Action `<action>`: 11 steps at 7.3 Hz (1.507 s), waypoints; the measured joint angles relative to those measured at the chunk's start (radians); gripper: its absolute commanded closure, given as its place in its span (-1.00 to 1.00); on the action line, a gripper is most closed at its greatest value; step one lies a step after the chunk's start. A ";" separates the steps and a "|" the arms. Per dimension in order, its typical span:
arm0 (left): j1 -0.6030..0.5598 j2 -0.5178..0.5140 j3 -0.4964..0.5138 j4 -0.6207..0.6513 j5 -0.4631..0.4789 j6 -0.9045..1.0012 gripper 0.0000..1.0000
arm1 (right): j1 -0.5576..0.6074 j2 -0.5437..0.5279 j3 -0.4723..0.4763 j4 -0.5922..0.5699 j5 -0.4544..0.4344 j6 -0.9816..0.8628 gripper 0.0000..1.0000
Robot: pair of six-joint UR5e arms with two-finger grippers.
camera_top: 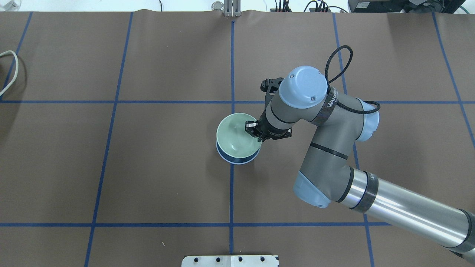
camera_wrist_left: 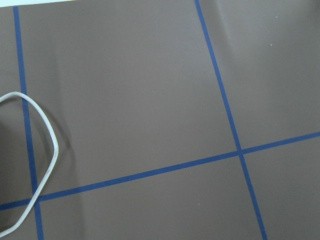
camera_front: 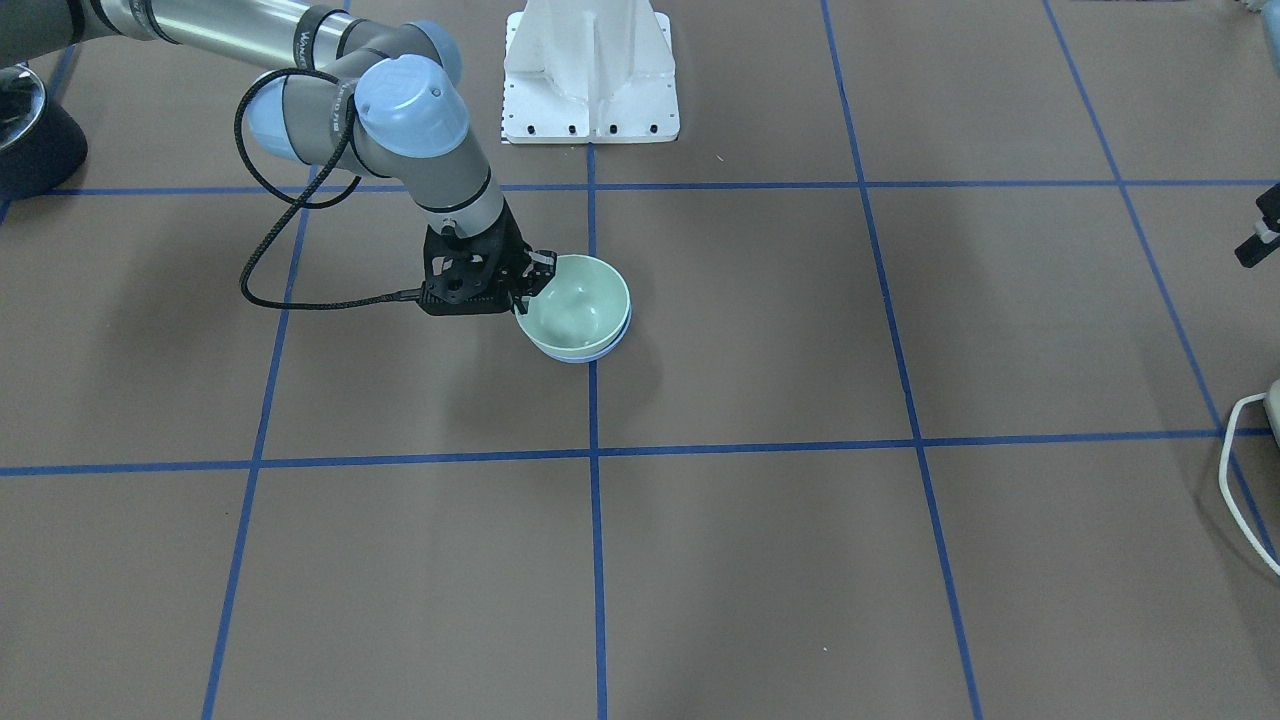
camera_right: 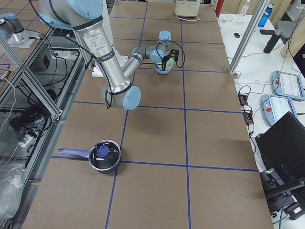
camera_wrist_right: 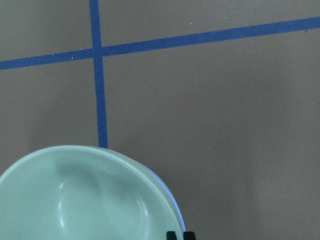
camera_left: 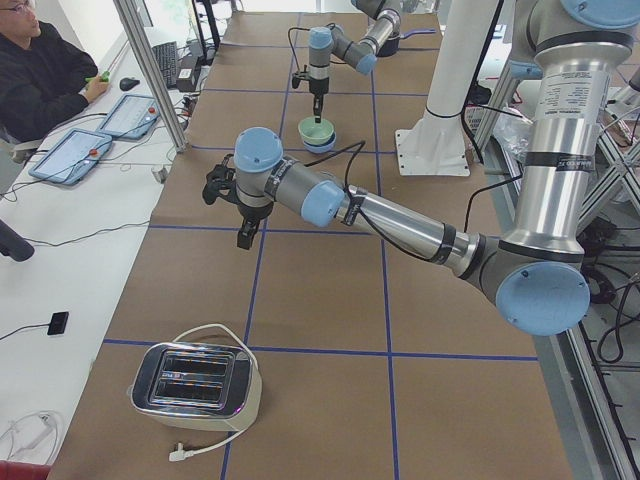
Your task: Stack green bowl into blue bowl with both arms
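The only writing I can find is on the dark band round my right arm [camera_top: 336,148], near the wrist: pale capitals that begin "WAN", the rest too small to read. Neither bowl carries a label or mark.

The green bowl [camera_top: 234,136] is a pale mint, smooth and glossy, plain inside, with soft highlights on its curved wall. It sits nested in the blue bowl [camera_top: 237,159], open side up. Only a thin periwinkle band of the blue bowl shows below and beside the green rim. The pair stands on the brown table [camera_front: 800,560], right on one of the blue tape lines [camera_front: 597,520] near the middle of the grid and in front of the white pedestal [camera_front: 590,70].

My right tool [camera_top: 253,129] comes down at the green bowl's rim on the side towards my arm. One fingertip is inside the bowl, the other outside, and the gap between them is no wider than the rim they pinch. In my right wrist view just the two black tips show at the bottom edge, straddling that rim.

My left tool [camera_left: 244,236] hangs above bare table, well apart from the bowls. It is wide open. Its wrist camera sees only table, tape lines and a loop of white cable [camera_wrist_left: 50,145].
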 measured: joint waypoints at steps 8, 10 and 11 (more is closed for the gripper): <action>0.001 0.000 0.006 0.000 0.005 0.000 -0.96 | -0.010 0.004 -0.022 0.034 -0.001 0.006 1.00; 0.001 0.000 0.007 0.000 0.005 0.000 -0.96 | -0.012 0.004 -0.029 0.049 0.000 0.007 0.64; 0.001 0.000 0.008 0.000 0.005 0.000 -0.96 | -0.012 0.004 -0.029 0.053 0.002 0.004 -0.39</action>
